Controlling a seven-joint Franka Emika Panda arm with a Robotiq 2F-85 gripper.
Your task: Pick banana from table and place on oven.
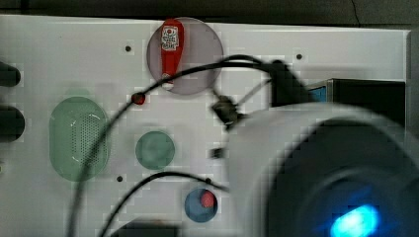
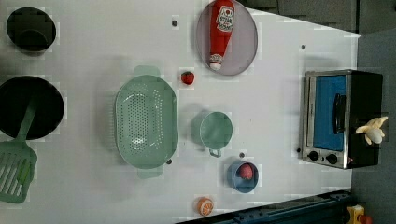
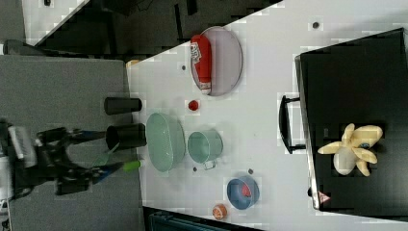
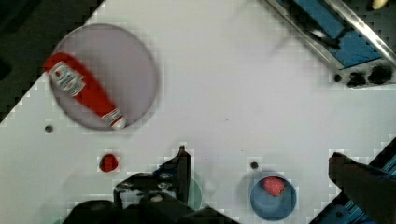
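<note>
White tabletop (image 2: 93, 46) took up most of the scene, with the black toaster oven (image 2: 341, 119) as the biggest thing on it, sat at the left view's right edge. The banana (image 2: 372, 130) was lying on the oven's black top, peel splayed open, long axis running roughly across the top toward the left view's right.

Next biggest, well away from the oven: a green perforated colander (image 2: 145, 121), looked empty. A grey plate (image 2: 227, 37) near the far edge had the red ketchup bottle (image 2: 221, 32) lying in it, cap end pointing toward the colander side. A green cup (image 2: 215, 131) sat between the colander and the oven, nothing visible in it. A small blue bowl (image 2: 243, 176), nearer the oven than the cup, held a red berry-like thing (image 2: 246, 171). Loose bits: a strawberry (image 2: 187, 77) just beside the plate and an orange slice (image 2: 204, 205) near the bowl.

The gripper (image 4: 261, 163) hung above the table near the blue bowl, fingers spread wide, holding nothing.
</note>
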